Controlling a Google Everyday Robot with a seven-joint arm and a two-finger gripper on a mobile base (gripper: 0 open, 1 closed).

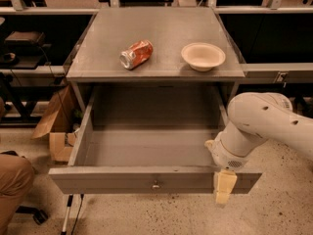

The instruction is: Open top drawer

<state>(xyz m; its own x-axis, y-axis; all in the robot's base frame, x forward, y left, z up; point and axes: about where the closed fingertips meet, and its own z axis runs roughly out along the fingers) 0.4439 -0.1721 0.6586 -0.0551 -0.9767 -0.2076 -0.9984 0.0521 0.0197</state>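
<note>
With cream robot gripper (pixel 224 184) at right front edge of wide grey metal-look top drawer (pixel 117 180); grip released. Seemingly fully out, pull finished. Next: back off straight.

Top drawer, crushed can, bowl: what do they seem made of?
The wide grey top drawer looks like painted metal: flat, dull sheen. The crushed red-and-silver can seems aluminium: dented, shiny end. The shallow cream bowl looks matte, perhaps paper or plastic. The robot's hand sits at the drawer front's right end.

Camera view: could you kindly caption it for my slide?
Top drawer open, gripper at its front's right end; can, bowl on top.
</note>
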